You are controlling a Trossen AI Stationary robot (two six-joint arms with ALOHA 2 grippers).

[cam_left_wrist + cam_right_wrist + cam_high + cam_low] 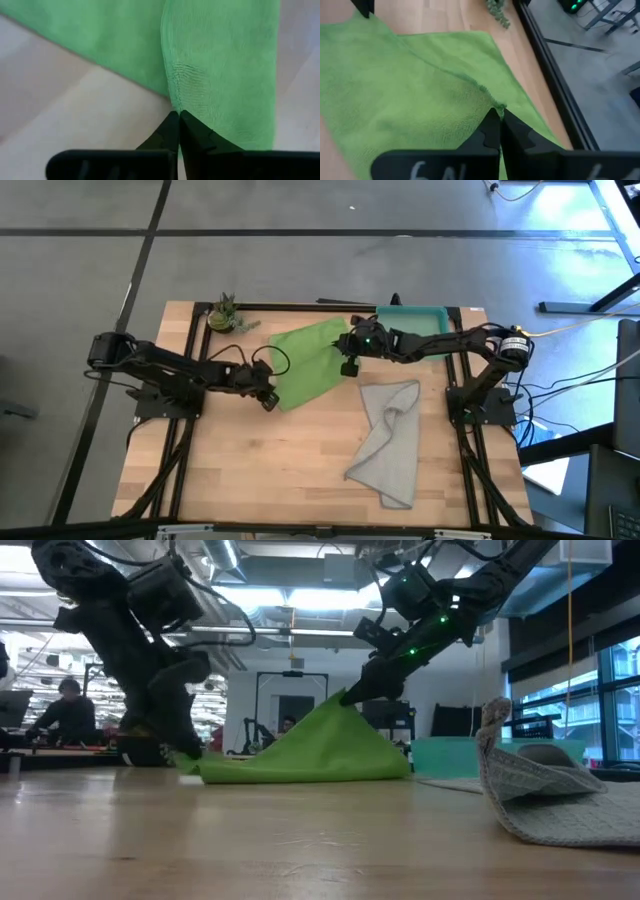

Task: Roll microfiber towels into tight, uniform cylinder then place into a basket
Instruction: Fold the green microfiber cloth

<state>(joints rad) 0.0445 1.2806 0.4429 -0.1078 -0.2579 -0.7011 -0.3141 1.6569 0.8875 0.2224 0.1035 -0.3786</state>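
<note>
Now pinched shut on the lime green towel (pixel 308 363): left gripper (pixel 270 401), fingers pressed together on a corner of the cloth, clamped at the towel's near left corner, low against the wooden table (pixel 270 480). Likewise closed on the same towel: right gripper (pixel 349 366), fingers (pixel 492 131) meeting on the edge at the towel's right side, lifted clear of the table so that the cloth rises to a peak there, tent-like in the low view (pixel 300 752). From that peak, sloping down to the left gripper (pixel 183 754) and to the table on the other side. In the left wrist view, a crease running up the green cloth (pixel 220 65) from the closed fingertips (pixel 176 131).

Stretched between the two grippers, then, the lime green towel, part flat, part raised, toward the far half of the table. To the towel's right and farther back, the teal basket (pixel 425 318), against the table's far edge, partly under the right arm. Nearer than the green towel and to its right, the light grey towel (pixel 392 442), crumpled and loosely folded, one end humped up, apart from both grippers. To the green towel's far left, near the table's far corner, a small potted plant (pixel 223 315).

Beyond the table, in the low view, a seated person (pixel 62 712) at a bench.
</note>
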